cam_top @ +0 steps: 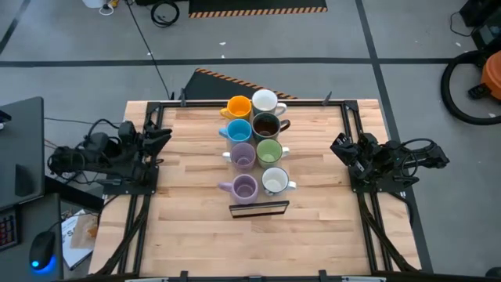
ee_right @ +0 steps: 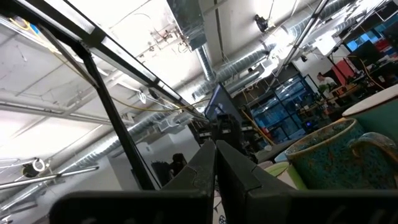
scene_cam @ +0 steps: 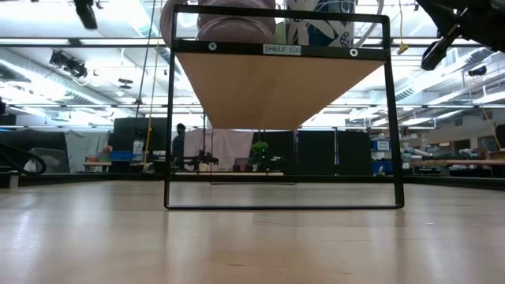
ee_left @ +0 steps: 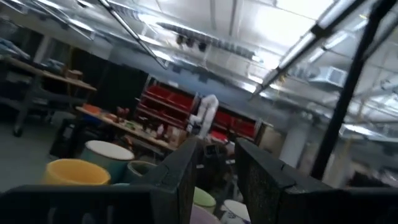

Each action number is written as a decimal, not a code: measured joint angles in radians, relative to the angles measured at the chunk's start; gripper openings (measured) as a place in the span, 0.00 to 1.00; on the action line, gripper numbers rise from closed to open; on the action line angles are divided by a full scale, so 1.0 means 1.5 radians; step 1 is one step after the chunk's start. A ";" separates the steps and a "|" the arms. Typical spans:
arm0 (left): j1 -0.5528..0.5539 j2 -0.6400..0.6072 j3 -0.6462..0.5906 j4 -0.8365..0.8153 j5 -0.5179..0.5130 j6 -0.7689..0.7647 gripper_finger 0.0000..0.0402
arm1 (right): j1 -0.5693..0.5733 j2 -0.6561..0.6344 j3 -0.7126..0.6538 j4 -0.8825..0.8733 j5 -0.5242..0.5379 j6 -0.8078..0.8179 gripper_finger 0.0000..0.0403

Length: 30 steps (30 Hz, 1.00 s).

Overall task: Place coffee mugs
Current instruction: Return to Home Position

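Observation:
Eight coffee mugs stand upright in two rows on a raised wooden shelf board (cam_top: 235, 168) at the table's middle: orange (cam_top: 239, 106), white (cam_top: 264, 101), light blue (cam_top: 239, 130), dark brown (cam_top: 266, 124), lavender (cam_top: 243, 154), green (cam_top: 268, 150), a second lavender (cam_top: 245, 188) and grey-white (cam_top: 275, 181). From below, the low view shows the near lavender mug (scene_cam: 237, 20) and the grey-white mug (scene_cam: 319, 24). My left gripper (cam_top: 160, 137) is moving, partly open, at the table's left edge. My right gripper (cam_top: 338, 145) waits shut at the right edge. Neither touches a mug.
The shelf's black metal frame (scene_cam: 280, 207) stands on the table near its front edge, with a label on its top bar (scene_cam: 282, 49). Bare wood lies on both sides of the shelf between the mugs and the arms. A dark monitor (cam_top: 22, 149) sits beyond the left edge.

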 joint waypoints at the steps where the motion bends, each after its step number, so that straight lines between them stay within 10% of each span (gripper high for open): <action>1: 0.000 -0.011 -0.016 0.011 -0.009 0.000 0.29 | 0.000 0.000 0.000 0.000 0.000 0.000 0.05; 30: 0.007 -0.121 -0.271 0.200 -0.075 -0.108 0.27 | 0.000 0.000 0.000 0.000 0.000 0.000 0.05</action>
